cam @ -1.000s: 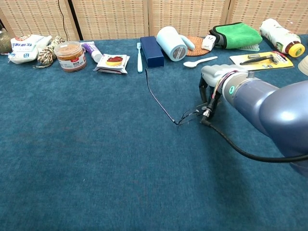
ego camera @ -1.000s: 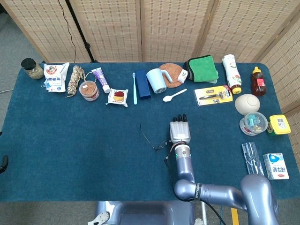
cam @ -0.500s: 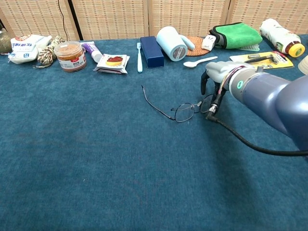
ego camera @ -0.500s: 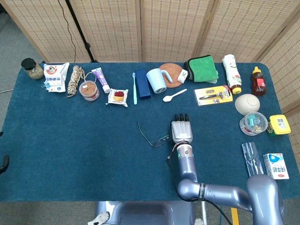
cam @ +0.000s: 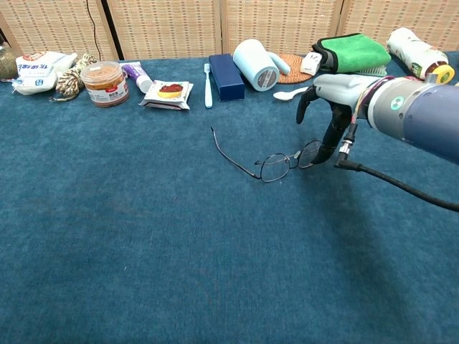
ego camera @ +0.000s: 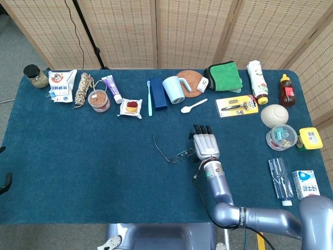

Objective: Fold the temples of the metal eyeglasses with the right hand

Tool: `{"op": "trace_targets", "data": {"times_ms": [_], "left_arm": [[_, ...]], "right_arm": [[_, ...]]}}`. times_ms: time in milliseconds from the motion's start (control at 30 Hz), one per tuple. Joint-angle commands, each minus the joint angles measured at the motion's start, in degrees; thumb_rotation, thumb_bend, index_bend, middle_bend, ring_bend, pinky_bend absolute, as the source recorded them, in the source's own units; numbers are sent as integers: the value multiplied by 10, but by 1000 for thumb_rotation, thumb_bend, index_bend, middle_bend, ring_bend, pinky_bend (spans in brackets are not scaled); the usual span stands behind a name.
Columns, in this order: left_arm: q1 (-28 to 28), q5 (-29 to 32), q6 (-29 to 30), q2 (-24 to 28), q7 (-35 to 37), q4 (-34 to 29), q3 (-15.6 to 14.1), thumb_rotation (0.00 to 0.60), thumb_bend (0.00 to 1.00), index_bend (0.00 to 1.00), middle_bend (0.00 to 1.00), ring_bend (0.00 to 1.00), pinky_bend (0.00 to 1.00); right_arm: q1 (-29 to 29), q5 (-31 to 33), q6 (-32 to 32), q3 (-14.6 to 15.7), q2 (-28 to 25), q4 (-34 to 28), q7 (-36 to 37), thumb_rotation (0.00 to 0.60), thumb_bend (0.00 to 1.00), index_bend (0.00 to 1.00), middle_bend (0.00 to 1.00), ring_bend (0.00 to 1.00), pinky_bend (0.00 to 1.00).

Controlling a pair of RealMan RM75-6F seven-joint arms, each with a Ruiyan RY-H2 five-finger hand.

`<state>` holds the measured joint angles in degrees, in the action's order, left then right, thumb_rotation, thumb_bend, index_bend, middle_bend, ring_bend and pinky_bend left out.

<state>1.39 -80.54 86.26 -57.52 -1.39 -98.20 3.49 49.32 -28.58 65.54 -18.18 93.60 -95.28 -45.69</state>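
From the head view my right hand [ego camera: 206, 145] hangs palm down over the middle of the blue worktop [ego camera: 78, 156], its fingers reaching toward the far side and only slightly apart, with nothing that I can see caught in them; the metal eyeglasses [ego camera: 174, 152] lie just to its left, the frame end tucked against the hand's left edge and one thin temple [ego camera: 158, 146] trailing out to the left and far. My left hand just shows its dark fingertips at the left edge of the head view. I judge I am at the very start of the fold: the glasses are set down and that temple is plainly unfolded, so the next move calls for steadying the frame and sweeping the long arm in across the lenses without skidding the whole light frame over the cloth. From the chest view my right hand [cam: 331, 107] is raised above the cloth with the fingers drooping down, and one dark fingertip [cam: 327, 153] comes down right at the right lens; whether it touches the rim I cannot tell. The metal eyeglasses [cam: 276, 164] look fine and wiry, round lenses side by side, and the open temple [cam: 231, 151] runs left and away toward the far row of clutter; the other temple I cannot make out behind the hand
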Motion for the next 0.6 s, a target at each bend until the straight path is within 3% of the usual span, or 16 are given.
{"op": "trace_targets", "data": {"times_ms": [33,600], "left_arm": [[-2,2,1,2,2,0,0,562,455,127,0,0,0],[-8,5,3,10,11,6,-2,561,454,127,0,0,0]], "right_arm": [[-1,-28,-60,3,-39,-32,37,600,141,284,40,0,0],[44,-101,-227,31,-109,-30,119,600,140,318,0,0,0]]}}
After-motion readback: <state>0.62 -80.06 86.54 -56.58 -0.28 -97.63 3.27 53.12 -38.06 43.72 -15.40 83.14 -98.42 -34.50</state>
